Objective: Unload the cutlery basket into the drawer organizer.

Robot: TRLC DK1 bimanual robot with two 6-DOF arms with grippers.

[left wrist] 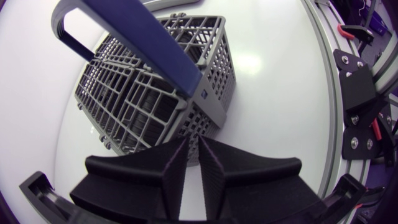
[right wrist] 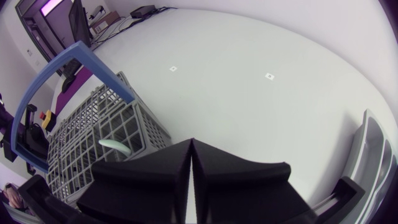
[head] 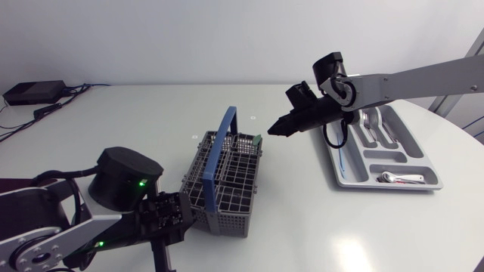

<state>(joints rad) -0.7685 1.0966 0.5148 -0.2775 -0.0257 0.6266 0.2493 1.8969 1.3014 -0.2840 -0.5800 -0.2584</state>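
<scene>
Right gripper (head: 274, 131) hovers just beside the basket (head: 227, 181), fingers pressed together, empty; left gripper (left wrist: 193, 152) sits at the basket's corner, grip impossible to call; a spoon (right wrist: 115, 145) waits inside; organizer (head: 408, 161) well beyond; dive in closed and it likely shoves the basket.

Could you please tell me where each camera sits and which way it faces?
Head view: fixed above the table, looking down on the cutlery basket and drawer organizer; left arm at left, right arm at right.
Left wrist view: on the left arm's last link, facing the basket's corner just ahead of the left gripper.
Right wrist view: on the right arm's last link, looking down past the right gripper; basket one side, organizer's rim the other.
Shared: all three show the basket's blue handle.
</scene>
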